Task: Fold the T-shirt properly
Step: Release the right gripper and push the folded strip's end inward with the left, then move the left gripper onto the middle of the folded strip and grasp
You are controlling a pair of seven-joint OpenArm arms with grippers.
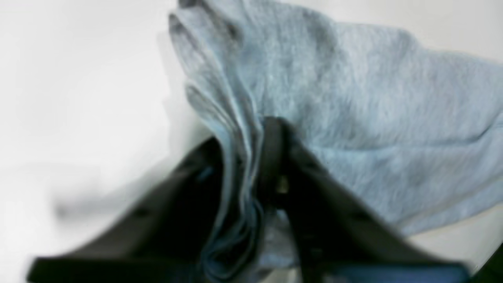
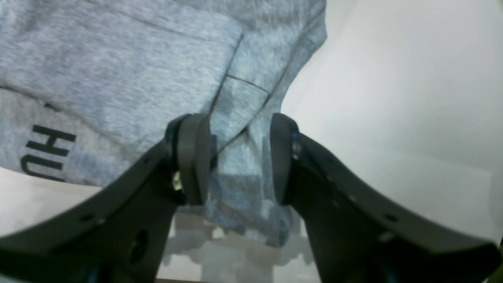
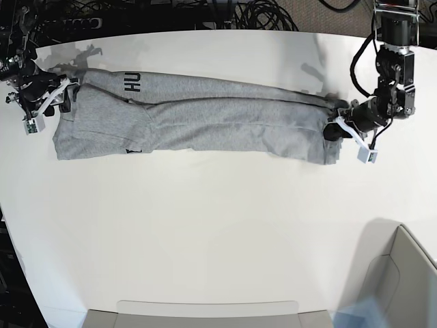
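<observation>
Between your left tool's (image 1: 251,169) fingers sits a bunched edge of the T-shirt (image 3: 205,119); the blurred view suggests they are clamped on it. Your right tool (image 2: 235,157) stands partly open, straddling a corner of cloth without pinching. Outward from both, the shirt lies stretched long across the white desk (image 3: 218,232).

Robotics lab bench: white table (image 3: 218,232), tangled black cables (image 3: 252,14) along frame top, grey bins (image 3: 403,280) at bottom edge and lower right.
</observation>
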